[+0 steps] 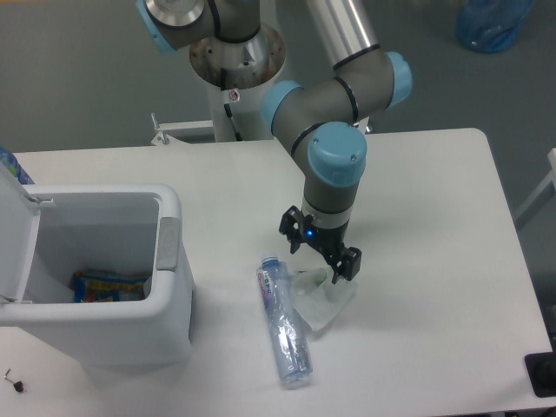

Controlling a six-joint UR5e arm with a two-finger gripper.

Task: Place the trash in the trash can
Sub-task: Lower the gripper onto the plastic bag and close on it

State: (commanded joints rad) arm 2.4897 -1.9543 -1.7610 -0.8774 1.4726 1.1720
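A crumpled whitish plastic wrapper [323,300] with a green bit lies near the table's front middle. Left of it, touching or nearly so, lies a crushed clear bottle [283,323] with a bluish-purple label, its cap end pointing away from me. My gripper [319,258] hangs open just above the wrapper's upper edge, one finger on each side of it, nothing held. The white trash can [165,287] stands at the left with its lid up.
Inside the can lies a blue-and-yellow snack packet [109,285]. The arm's white pedestal [239,109] rises behind the table. The table's right edge [512,243] runs diagonally; a blue bag [493,22] sits on the floor far back right.
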